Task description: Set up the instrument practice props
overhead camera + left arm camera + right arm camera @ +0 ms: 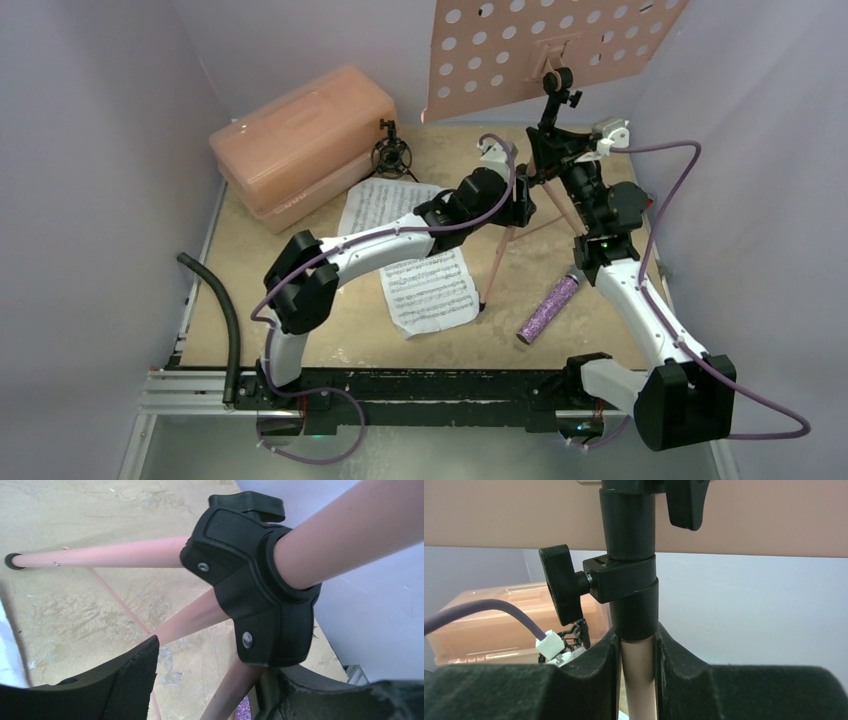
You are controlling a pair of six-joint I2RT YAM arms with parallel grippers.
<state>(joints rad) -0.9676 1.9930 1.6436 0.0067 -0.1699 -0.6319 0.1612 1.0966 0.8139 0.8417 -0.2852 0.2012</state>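
Scuffed tan table (330,340), lilac walls (100,120), case (300,130) at 11 o'clock; right gripper (636,645) clamps the stand (540,50) by its pole, left gripper (215,677) gapes around the leg hub (250,590).

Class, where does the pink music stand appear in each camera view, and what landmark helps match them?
Top view: music stand at upper right, its desk cut by the top edge.
Left wrist view: its black leg joint at centre, pink legs spreading left.
Right wrist view: its pole up the centre, clamped in the right gripper.
Shared landmark: pink case, upper left from above, lower left in right wrist view only.
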